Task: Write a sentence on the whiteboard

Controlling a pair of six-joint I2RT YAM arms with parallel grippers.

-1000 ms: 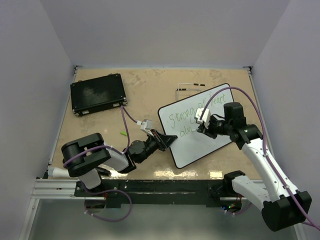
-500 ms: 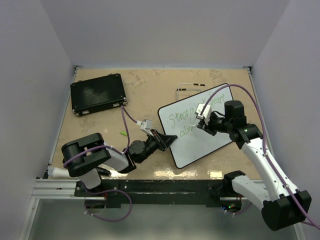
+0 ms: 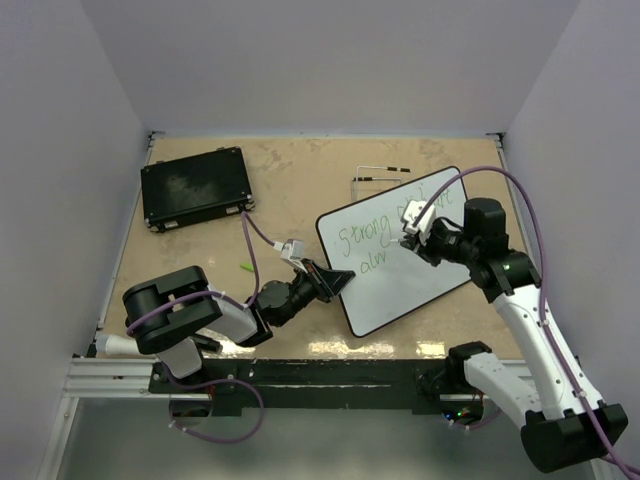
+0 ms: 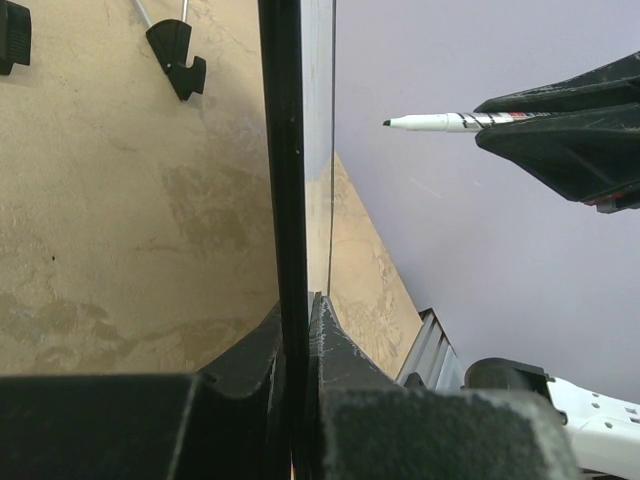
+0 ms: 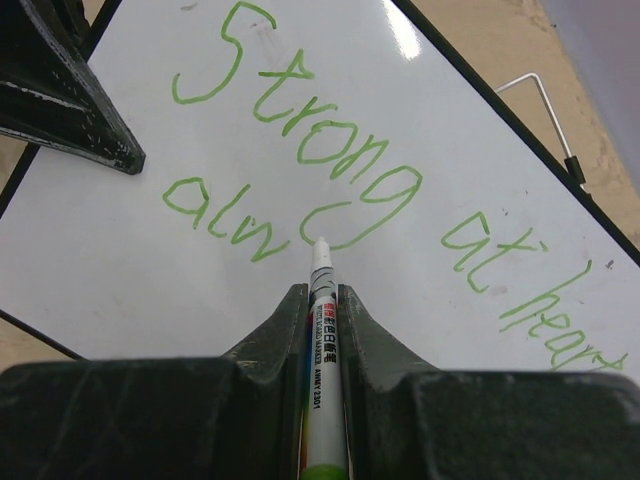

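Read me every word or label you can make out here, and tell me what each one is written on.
"Strong at heart": first line of the sentence, green handwriting on the whiteboard.
"alw": unfinished second line below it, just left of the marker tip.
"MARKER": printed on the marker barrel; the rest of that print is too small to read surely.
Black case: nothing legible.

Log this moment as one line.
left fingers: shut on whiteboard rim | right fingers: shut on marker | tip: beside "alw" | sentence: reads "Strong at heart alw"
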